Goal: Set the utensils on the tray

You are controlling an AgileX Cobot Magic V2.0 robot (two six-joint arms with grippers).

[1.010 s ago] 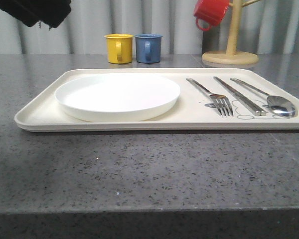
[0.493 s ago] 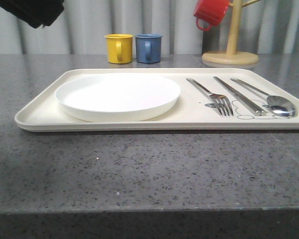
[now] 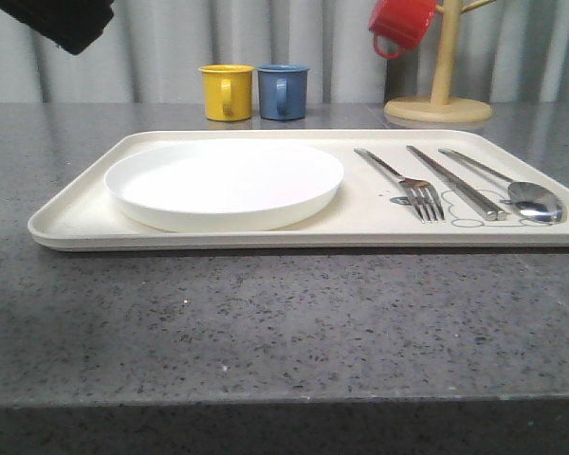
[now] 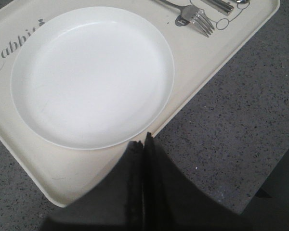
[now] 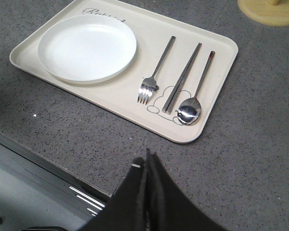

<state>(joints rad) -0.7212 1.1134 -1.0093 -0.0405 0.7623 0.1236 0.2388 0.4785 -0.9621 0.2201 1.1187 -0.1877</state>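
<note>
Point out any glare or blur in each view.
Front view: sharp, soft shadow under the tray. Right wrist view: bright glare on the spoon bowl and fork tines. Left wrist view: closed gripper dark and blurred, plate evenly lit.

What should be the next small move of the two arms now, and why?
Probably only a small retreat away from the tray, with nothing more to pick up. The plate, fork, chopstick-like piece and spoon all lie on it already. The left gripper and right gripper are both shut and hold nothing.
</note>
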